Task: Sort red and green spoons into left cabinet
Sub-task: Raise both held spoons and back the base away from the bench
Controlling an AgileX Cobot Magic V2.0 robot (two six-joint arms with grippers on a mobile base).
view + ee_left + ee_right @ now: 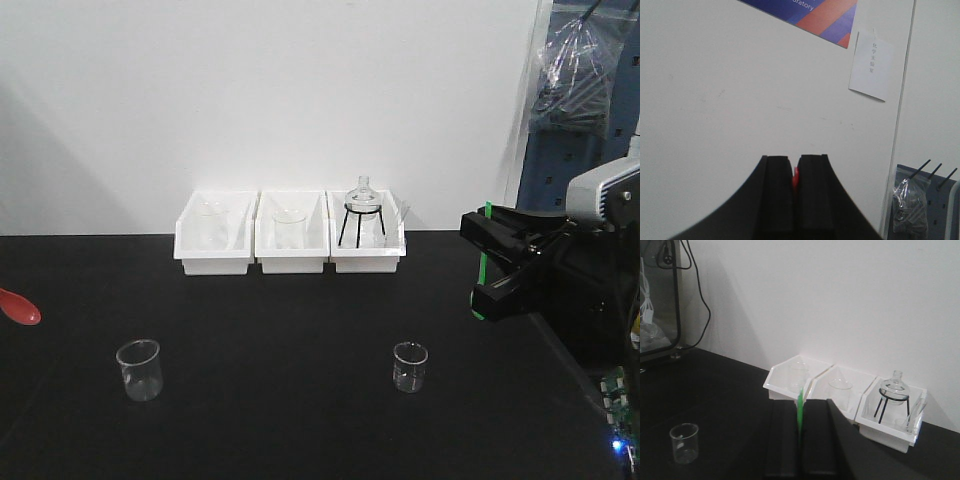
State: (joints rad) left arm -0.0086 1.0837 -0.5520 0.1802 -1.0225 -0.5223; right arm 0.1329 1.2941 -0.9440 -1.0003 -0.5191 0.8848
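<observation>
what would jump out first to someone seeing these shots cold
Three white bins in a row at the back of the black table stand out, above all the round flask on a black tripod in the rightmost one. Then the two colours: a green spoon pinched in the right gripper at the right, and the bowl of a red spoon at the left edge, with red also showing in the shut left gripper.

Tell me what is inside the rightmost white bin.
The right white bin holds a round glass flask on a black tripod stand, with a clear glass piece leaning at its right side. The front wall hides the stand's feet and the bin floor.
</observation>
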